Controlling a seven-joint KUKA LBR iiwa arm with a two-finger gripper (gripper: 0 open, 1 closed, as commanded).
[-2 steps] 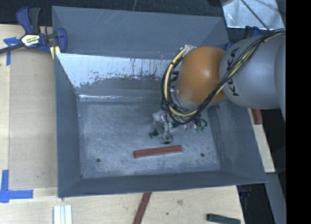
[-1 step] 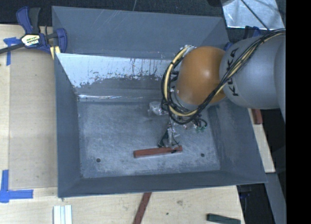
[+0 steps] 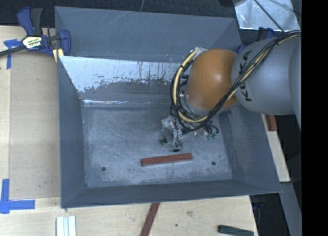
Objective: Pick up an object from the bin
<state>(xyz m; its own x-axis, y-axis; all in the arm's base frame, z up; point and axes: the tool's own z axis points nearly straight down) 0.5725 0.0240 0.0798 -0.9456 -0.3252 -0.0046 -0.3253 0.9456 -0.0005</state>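
Looking down into the bin now. I count one loose thing in it: a single reddish-brown flat bar, lying flat on the floor close to the bin's bottom-of-view edge, a little toward the right-hand corner. It runs nearly parallel to that edge and is clear of the walls.

My tool hangs just above the bar's middle, toward the bin's centre and apart from it. There's nothing in its grip that I can see. Whether it's apart or together I cannot tell from here, because the orange wrist cover and cables crowd it.

Reading the bar: it looks stiff and light, like a strip of wood or plastic, and not fragile. It's thin and sits flush on the metal, so it could skate or tip if I catch one end. My pick would be across the narrow width at mid-length, square to the long axis.

I also see two small dark spots on the floor, which I judge to be fixings.
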